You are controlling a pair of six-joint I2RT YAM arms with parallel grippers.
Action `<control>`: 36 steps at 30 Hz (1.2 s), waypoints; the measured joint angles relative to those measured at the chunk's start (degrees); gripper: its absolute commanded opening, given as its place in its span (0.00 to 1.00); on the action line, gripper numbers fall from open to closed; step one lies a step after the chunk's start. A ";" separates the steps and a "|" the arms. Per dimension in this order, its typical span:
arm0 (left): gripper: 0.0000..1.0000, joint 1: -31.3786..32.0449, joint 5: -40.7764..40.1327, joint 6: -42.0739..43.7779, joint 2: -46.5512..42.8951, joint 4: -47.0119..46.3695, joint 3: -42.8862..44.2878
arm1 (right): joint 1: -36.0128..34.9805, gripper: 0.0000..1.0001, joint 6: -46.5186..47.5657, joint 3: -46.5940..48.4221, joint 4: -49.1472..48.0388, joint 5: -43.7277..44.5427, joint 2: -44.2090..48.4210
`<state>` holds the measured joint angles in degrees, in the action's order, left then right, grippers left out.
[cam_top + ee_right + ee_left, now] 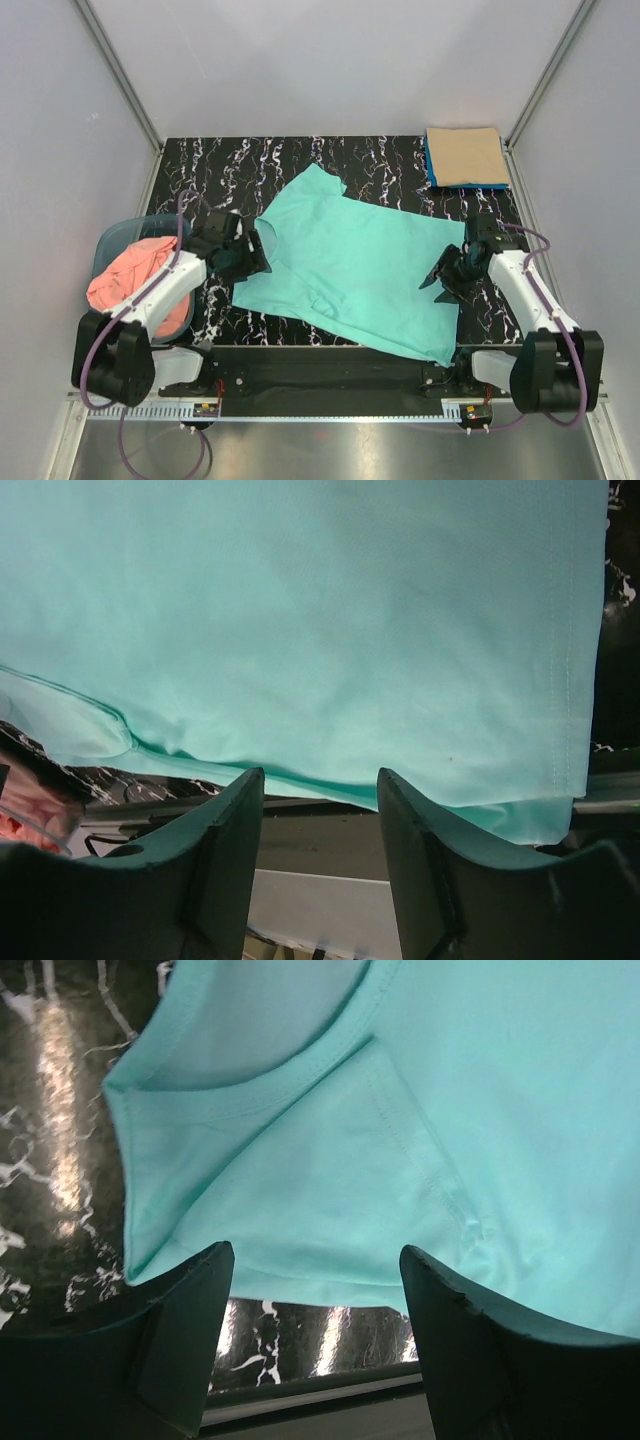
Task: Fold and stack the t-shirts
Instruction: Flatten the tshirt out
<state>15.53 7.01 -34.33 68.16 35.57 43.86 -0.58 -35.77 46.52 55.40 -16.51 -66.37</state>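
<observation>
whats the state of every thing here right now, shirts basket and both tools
turquoise t-shirt, spread out flat on the table, not folded
pink t-shirt, crumpled in the basket
blue t-shirt, folded, under the tan one
tan t-shirt, folded, on top of the blue one
basket, holding the pink t-shirt
left tool, open, empty, by the collar
right tool, open, empty, by the shirt's edge

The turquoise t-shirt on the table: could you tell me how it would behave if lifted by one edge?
Probably floppy: the turquoise t-shirt lies flat with soft creases, one corner drooping over the table edge. Likely light, being thin cloth.
</observation>
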 measured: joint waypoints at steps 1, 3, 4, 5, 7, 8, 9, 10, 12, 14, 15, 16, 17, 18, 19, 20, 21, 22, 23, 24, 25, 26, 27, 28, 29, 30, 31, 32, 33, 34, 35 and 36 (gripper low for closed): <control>0.72 0.70 0.00 0.09 1.95 -0.48 0.83 | 0.00 0.56 0.07 0.20 -0.66 0.07 -1.55; 0.72 1.53 0.02 0.46 5.68 -1.86 2.73 | 0.00 0.56 0.22 0.90 -1.46 0.33 -4.48; 0.72 1.66 0.02 0.61 7.17 -2.69 3.50 | 0.00 0.56 0.44 1.57 -2.08 0.52 -6.25; 0.72 1.77 0.00 0.83 9.40 -3.13 4.81 | 0.00 0.56 0.59 2.21 -2.43 0.68 -7.76; 0.74 1.84 -0.17 1.03 13.40 -4.31 7.02 | 0.00 0.56 1.07 4.02 -3.50 1.31 -11.32; 0.74 1.95 -0.37 1.09 15.63 -4.79 8.24 | 0.00 0.56 1.29 4.85 -4.00 1.70 -12.90; 0.76 2.01 -0.61 1.07 17.94 -5.22 9.44 | 0.00 0.56 1.51 5.75 -4.46 2.10 -14.51; 0.76 2.03 -1.01 1.07 20.00 -5.70 10.49 | 0.00 0.56 1.66 6.43 -4.92 2.32 -15.78; 0.77 2.05 -1.75 0.98 23.80 -5.40 12.81 | 0.00 0.56 1.97 8.20 -5.77 2.67 -19.04; 0.74 2.08 -2.71 0.81 28.13 -5.25 15.80 | 0.00 0.56 2.36 9.79 -6.71 3.45 -22.10; 0.73 2.08 -3.13 0.70 30.34 -5.07 17.40 | 0.00 0.56 2.54 10.80 -6.99 3.61 -23.87; 0.73 2.08 -3.39 0.48 32.52 -4.74 19.08 | 0.00 0.56 2.69 11.69 -7.54 3.85 -25.46; 0.73 2.05 -3.74 0.35 34.51 -4.66 20.57 | 0.00 0.56 2.93 12.59 -8.20 3.98 -27.21; 0.73 1.92 -3.80 0.02 35.76 -3.74 22.38 | 0.00 0.56 3.06 13.60 -8.24 4.07 -28.83; 0.73 1.73 -3.87 -0.24 36.63 -4.02 23.52 | -0.02 0.56 3.30 14.71 -8.39 4.07 -30.58; 0.73 1.51 -3.87 -0.57 37.66 -3.93 24.57 | -0.20 0.56 3.67 16.35 -8.72 4.17 -33.05; 0.73 1.20 -3.76 -1.01 38.23 -3.76 25.27 | -0.28 0.56 3.91 17.66 -8.96 4.55 -34.82; 0.73 0.63 -3.52 -1.66 38.97 -3.74 26.08 | -0.48 0.56 4.20 19.21 -9.35 5.01 -37.05; 0.73 -0.20 -2.93 -2.27 39.63 -3.52 26.95 | -0.70 0.56 4.44 20.74 -9.60 5.11 -39.06; 0.73 -0.92 -2.51 -2.67 40.19 -3.52 27.58 | -1.01 0.56 4.61 22.38 -9.57 5.42 -41.00; 0.73 -1.86 -2.03 -3.06 40.87 -3.48 28.48 | -1.36 0.57 4.72 24.24 -9.03 5.46 -42.91; 0.73 -2.82 -1.51 -3.17 41.64 -3.39 29.59 | -1.66 0.56 4.74 26.18 -8.07 5.38 -44.33; 0.73 -3.67 -1.29 -3.21 42.49 -3.19 30.71 | -1.99 0.56 4.85 28.28 -7.45 5.53 -45.72; 0.73 -4.33 -1.11 -3.23 43.36 -2.89 31.98 | -2.25 0.57 5.01 30.64 -7.17 5.53 -47.30; 0.73 -4.72 -1.11 -3.23 43.98 -2.64 33.00 | -2.51 0.57 5.20 33.27 -6.91 5.53 -49.05; 0.73 -5.25 -1.25 -3.21 44.72 -2.45 34.21 | -2.71 0.57 5.38 35.76 -6.47 5.60 -50.60; 0.73 -5.51 -1.46 -3.21 45.07 -2.38 34.77 | -2.86 0.57 5.62 38.93 -5.77 5.51 -52.78; 0.73 -5.64 -1.84 -3.17 45.31 -2.25 35.23 | -3.04 0.57 5.90 42.36 -4.81 5.49 -54.86; 0.73 -5.66 -2.23 -3.13 45.38 -2.21 35.32 | -3.21 0.57 6.19 45.59 -3.87 5.57 -56.83; 0.74 -5.84 -2.75 -2.99 45.38 -1.92 35.41 | -3.39 0.57 6.51 48.96 -3.06 5.57 -58.88; 0.74 -5.86 -3.08 -2.91 45.38 -1.53 35.54 | -3.48 0.57 6.78 52.02 -2.34 5.60 -60.52; 0.76 -5.90 -3.34 -2.45 45.33 -1.05 35.65 | -3.58 0.58 7.04 54.53 -1.64 5.95 -61.94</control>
<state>9.63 3.66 -36.77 113.49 34.52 79.50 -4.16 -28.73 101.06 53.76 -10.57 -128.31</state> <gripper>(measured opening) 0.737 0.568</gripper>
